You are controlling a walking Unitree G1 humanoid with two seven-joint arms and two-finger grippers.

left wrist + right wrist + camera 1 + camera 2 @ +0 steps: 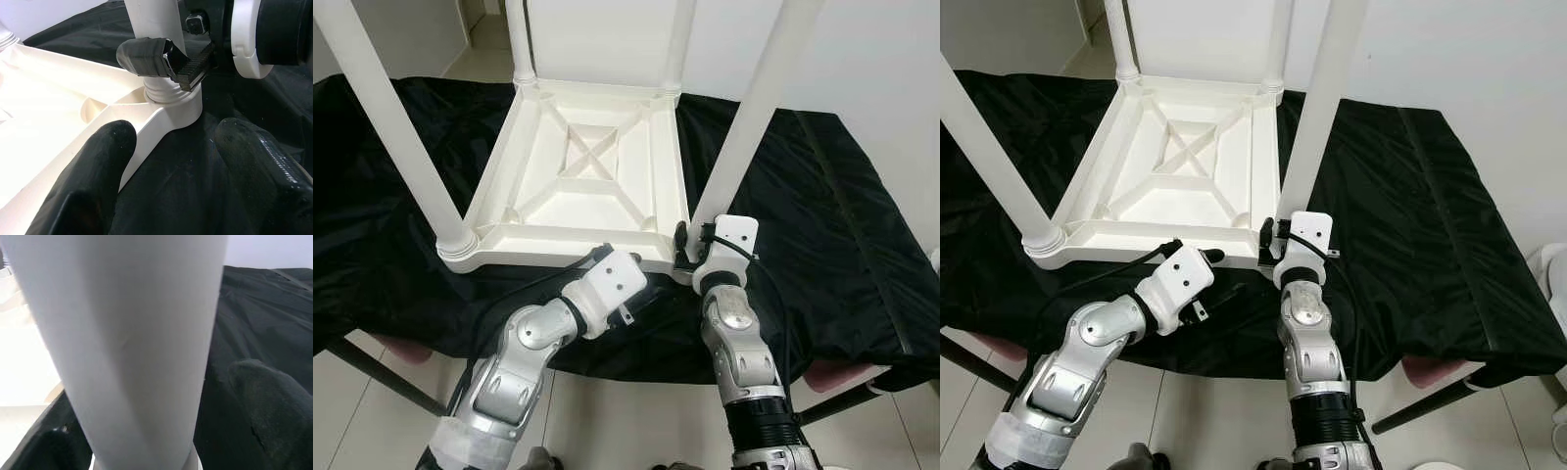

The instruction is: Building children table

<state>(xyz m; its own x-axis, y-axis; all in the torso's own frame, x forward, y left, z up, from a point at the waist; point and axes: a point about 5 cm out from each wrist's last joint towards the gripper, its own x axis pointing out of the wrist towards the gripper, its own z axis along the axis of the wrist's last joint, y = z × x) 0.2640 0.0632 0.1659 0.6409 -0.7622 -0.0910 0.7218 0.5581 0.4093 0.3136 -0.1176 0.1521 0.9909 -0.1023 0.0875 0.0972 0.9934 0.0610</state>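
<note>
A white plastic children's table (587, 166) lies upside down on a black cloth, with its legs pointing up. My right gripper (690, 245) is open around the base of the near right leg (744, 127), just above its threaded collar (171, 93). In the right wrist view, both fingers (274, 401) flank that leg (132, 333). My left gripper (171, 171) is open at the table's front rim (146, 132), close to the same corner. One of its fingers (98, 181) is over the table's underside and the other is over the cloth.
The black cloth (822, 215) covers a low stand with dark legs (382, 377) on a tiled floor. The near left leg (391, 127) and the two far legs (519, 39) stand tall around the work area. A white wall is behind.
</note>
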